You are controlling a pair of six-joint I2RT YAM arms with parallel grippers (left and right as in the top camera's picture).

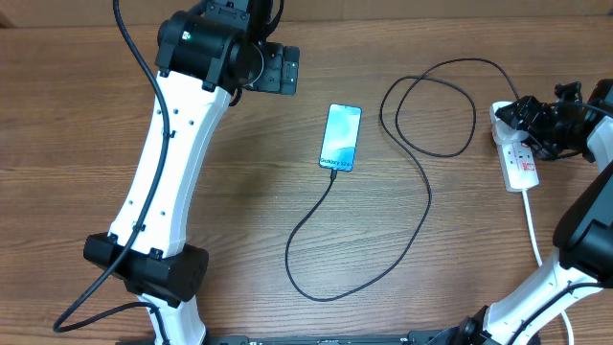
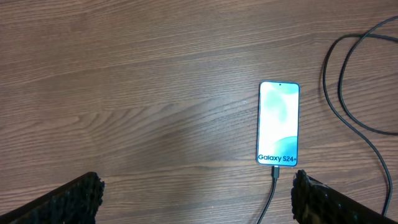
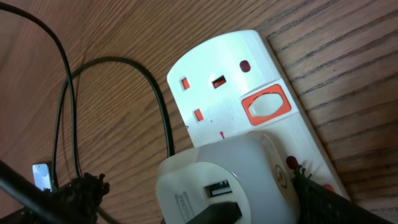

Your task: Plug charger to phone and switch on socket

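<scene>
The phone lies flat at the table's middle with its cyan screen lit; it also shows in the left wrist view. The black charger cable has its tip in the phone's bottom edge and loops right to the socket. In the right wrist view the white socket carries a white adapter with the black plug in it, beside an orange-framed switch. My right gripper is open and straddles the adapter; it also shows overhead. My left gripper is open and empty, above the table left of the phone.
The socket's thick white cord runs toward the front right by the right arm's base. The left arm spans the left of the table. The charger cable forms a wide loop between phone and socket.
</scene>
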